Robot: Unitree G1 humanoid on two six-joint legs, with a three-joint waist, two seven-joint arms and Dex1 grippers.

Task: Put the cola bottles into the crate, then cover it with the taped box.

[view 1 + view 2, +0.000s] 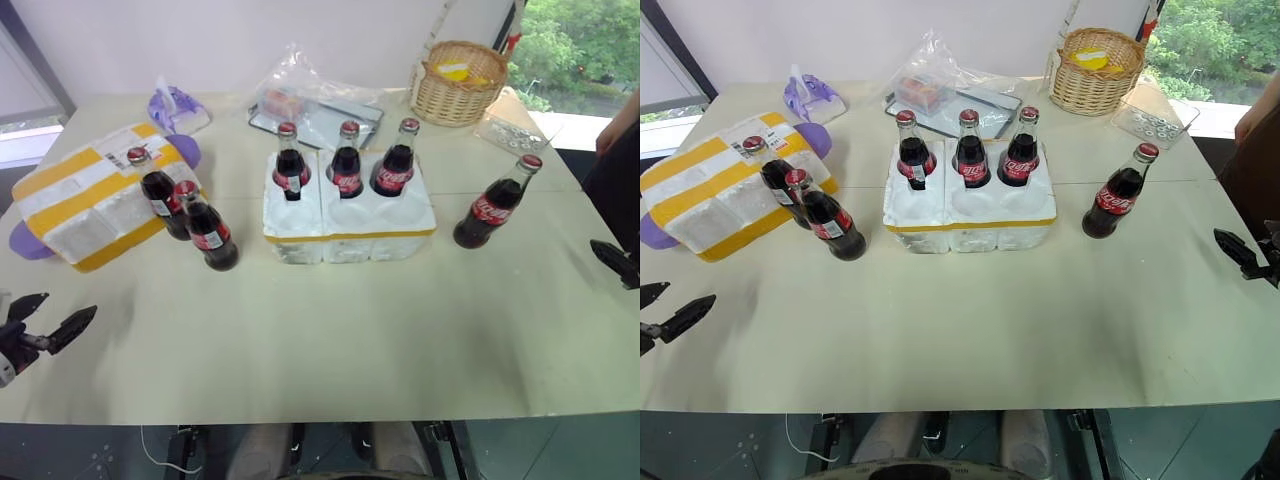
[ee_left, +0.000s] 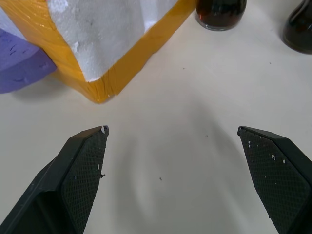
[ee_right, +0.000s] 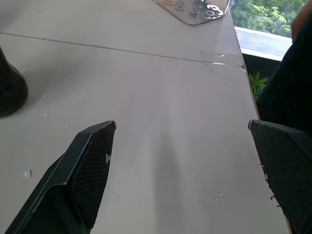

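The crate, a low white foam block with a yellow band, stands mid-table. Three cola bottles stand in its back row of holes; the front holes are empty. Two more bottles stand on the table beside the taped box, which lies at the left. One bottle stands to the right of the crate. My left gripper hovers open near the front left, short of the taped box's corner. My right gripper is open at the far right, beyond the lone bottle.
At the back stand a wicker basket, a plastic bag on a metal tray, a purple-and-white pack and a clear tray of washers. A person's dark sleeve shows at the right edge. A purple pad lies under the taped box.
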